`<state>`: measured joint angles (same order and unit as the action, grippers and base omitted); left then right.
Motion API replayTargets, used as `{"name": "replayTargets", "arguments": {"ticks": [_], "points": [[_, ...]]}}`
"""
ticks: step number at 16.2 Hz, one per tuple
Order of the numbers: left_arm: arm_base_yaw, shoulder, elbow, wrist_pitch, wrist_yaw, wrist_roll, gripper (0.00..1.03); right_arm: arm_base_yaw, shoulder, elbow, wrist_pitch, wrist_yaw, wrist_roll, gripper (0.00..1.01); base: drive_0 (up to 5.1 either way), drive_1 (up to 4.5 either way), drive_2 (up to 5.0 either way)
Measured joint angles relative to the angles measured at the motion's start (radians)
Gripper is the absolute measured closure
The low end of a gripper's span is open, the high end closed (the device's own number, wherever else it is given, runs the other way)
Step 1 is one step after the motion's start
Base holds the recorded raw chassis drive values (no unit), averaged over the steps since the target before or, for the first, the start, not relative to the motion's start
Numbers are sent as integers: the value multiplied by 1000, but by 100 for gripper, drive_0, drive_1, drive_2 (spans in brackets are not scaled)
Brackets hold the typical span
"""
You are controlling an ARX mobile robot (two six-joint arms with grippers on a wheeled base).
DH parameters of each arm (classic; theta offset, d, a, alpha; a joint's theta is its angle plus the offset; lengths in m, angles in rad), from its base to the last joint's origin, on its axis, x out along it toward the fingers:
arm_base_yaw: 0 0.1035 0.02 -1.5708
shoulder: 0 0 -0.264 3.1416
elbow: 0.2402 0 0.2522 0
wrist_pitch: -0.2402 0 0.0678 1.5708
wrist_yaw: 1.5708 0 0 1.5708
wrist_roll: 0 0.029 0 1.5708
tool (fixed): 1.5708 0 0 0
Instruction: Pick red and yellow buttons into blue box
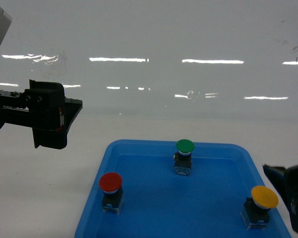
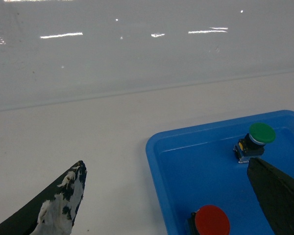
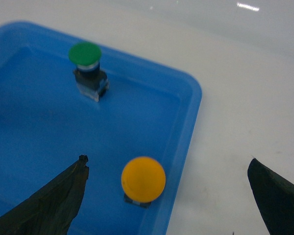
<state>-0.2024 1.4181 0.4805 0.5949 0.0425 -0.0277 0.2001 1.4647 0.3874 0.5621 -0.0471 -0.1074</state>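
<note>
All three buttons stand upright and well apart in a shallow blue tray on the white table: the red button near the tray's left wall, the yellow button near its right wall, and a green button toward the far wall. The deep blue box is not in any view, so its place cannot be told. The left hand hangs above the bare table, off the tray's far-left corner, its fingers spread apart and holding nothing. The right hand hovers well above the tray's right edge, released, with the yellow button between and just ahead of its spread fingers. The likeliest trouble, judging from this, lies with the round caps: a grip closing on the smooth dome rather than the blocky base could slip or tip the button over. The right hand's outer finger also rides outside the tray wall and might catch the rim, dragging the tray. Reaching for the green button by mistake seems less likely, since it stands apart.
</note>
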Motion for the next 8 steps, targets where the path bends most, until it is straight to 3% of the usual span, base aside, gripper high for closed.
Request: {"name": "replayTargets", "arguments": {"ticks": [3,8], "points": [[4,0,0,0,-2,0,5,-12,148,53,-6,-24,-20,3,0,0,0],[3,0,0,0,-2,0,5,-46,320,248,-97,-54,-68,3,0,0,0]]}}
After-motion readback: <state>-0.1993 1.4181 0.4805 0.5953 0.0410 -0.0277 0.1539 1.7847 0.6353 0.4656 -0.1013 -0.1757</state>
